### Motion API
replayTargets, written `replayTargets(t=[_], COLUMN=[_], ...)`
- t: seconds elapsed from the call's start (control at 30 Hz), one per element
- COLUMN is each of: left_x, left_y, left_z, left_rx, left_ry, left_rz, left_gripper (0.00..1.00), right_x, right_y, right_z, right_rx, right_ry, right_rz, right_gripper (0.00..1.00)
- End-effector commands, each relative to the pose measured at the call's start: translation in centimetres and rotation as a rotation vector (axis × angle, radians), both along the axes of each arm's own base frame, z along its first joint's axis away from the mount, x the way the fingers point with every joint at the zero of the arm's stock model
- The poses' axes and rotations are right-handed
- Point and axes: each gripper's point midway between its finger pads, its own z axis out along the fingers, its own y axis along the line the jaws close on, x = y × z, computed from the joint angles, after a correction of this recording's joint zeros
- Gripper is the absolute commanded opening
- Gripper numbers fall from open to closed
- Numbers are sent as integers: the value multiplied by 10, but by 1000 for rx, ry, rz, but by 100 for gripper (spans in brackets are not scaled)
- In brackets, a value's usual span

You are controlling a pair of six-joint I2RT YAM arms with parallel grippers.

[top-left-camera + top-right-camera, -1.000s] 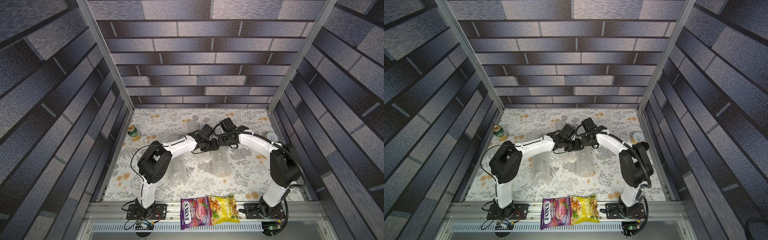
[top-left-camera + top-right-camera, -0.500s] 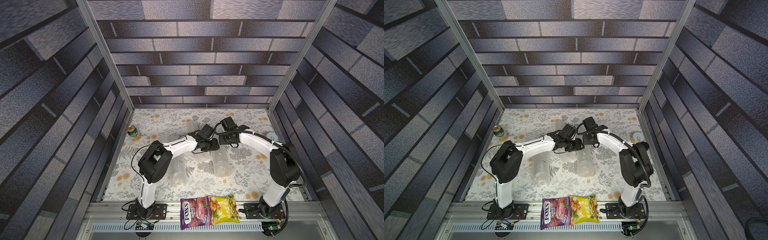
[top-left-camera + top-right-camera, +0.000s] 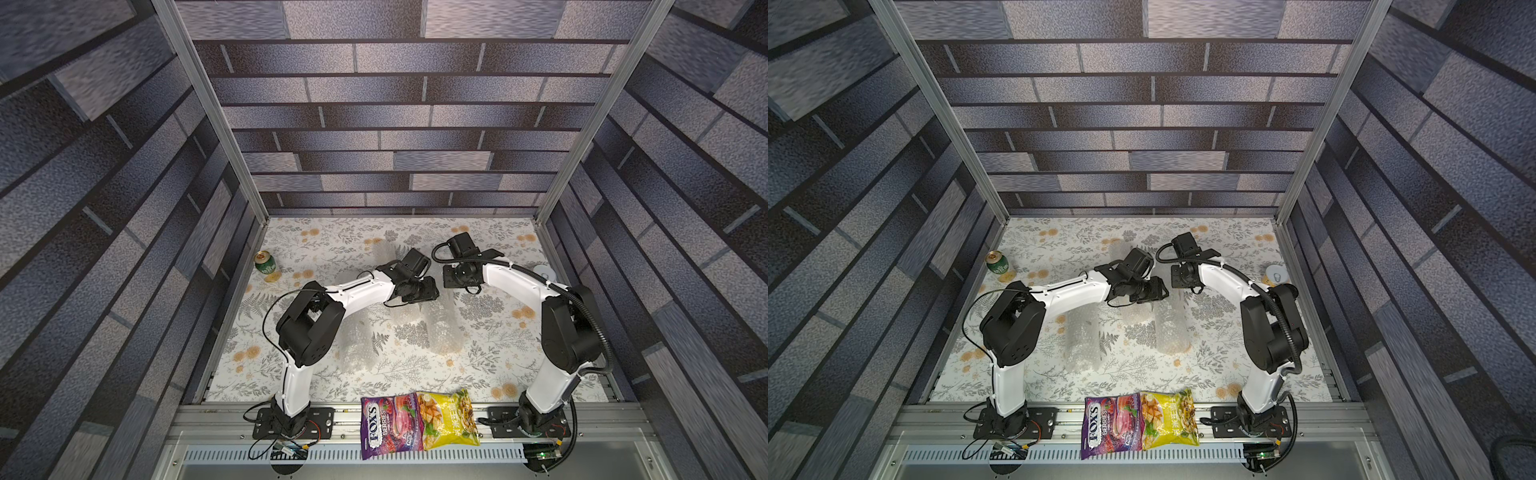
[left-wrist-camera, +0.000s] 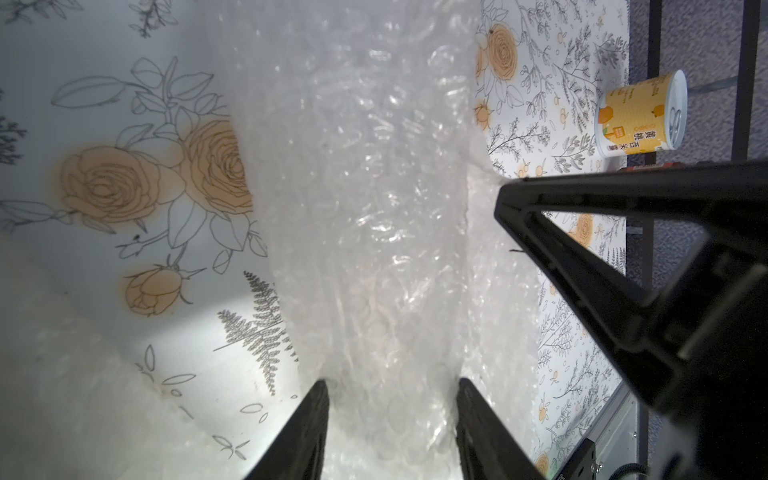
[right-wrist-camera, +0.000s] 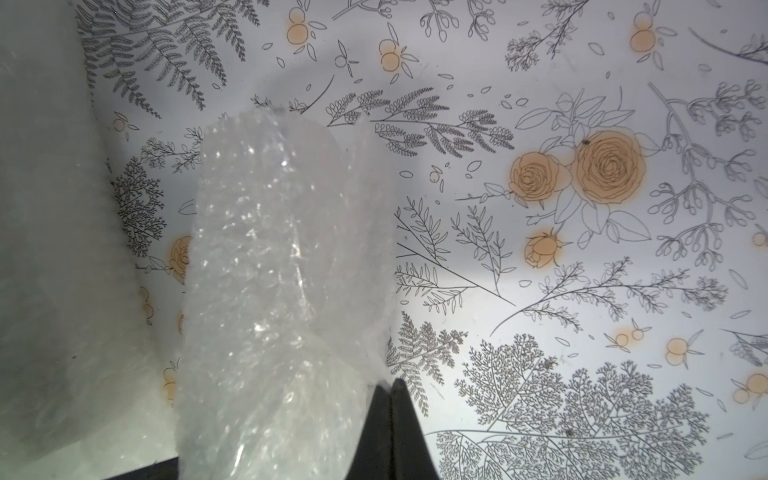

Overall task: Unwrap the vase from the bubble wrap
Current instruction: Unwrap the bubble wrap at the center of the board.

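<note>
Two-point hold on the wrap [image 4: 365, 208], judged as a set-up for peeling: bundle anchored on one side, loose edge drawn off on the other. Clamped across its width by the left gripper [image 4: 390, 386], with fingers [image 4: 305, 432] parted only as far as the padded bundle allows and pressing on both flanks. Nipped at an outer flap by the right gripper [image 5: 392, 388], with fingers pressed together and the sheet drawn to a point at their tip, as seen from the right wrist. In both top views, wrap [image 3: 444, 328] [image 3: 1170, 328] on the table [image 3: 490, 357] between the arms, far end beneath the two wrists; second roll [image 3: 357, 343] just beside, untouched. Vase not visible, presumably inside the layers not yet opened. Can [image 4: 640, 116] upright near the table edge, well apart.
</note>
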Motion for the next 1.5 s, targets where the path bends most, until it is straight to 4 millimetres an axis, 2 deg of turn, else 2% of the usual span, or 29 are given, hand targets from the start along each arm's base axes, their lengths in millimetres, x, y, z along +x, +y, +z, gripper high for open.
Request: replayTargets(t=[0.0, 0.33, 0.5, 0.67, 0.77, 1.1, 1.2, 1.47], left_x=[-24, -22, -23, -23, -22, -23, -22, -21], left_y=[21, 23, 23, 19, 14, 5, 4, -2], left_z=[-45, -46, -45, -38, -32, -27, -25, -20], left_rx=[141, 147, 145, 128, 117, 107, 104, 94], left_ry=[99, 102, 101, 83, 60, 51, 49, 37], left_rz=[-26, -26, -30, -43, -55, -86, -86, -97], left_gripper=[51, 50, 50, 50, 51, 50, 50, 50], right_x=[10, 9, 9, 3, -5, -55, -72, -85], right_y=[-10, -16, -10, 1, 3, 1, 1, 14], right_z=[12, 9, 11, 17, 20, 34, 23, 6], right_rx=[-2, 5, 39, 102, 138, 216, 209, 212], right_ry=[-58, -53, -51, -41, -29, -1, 42, 107], right_rz=[-22, -36, -25, 8, 8, -7, 0, 22], right_gripper=[1, 1, 1, 16, 29, 30, 30, 29])
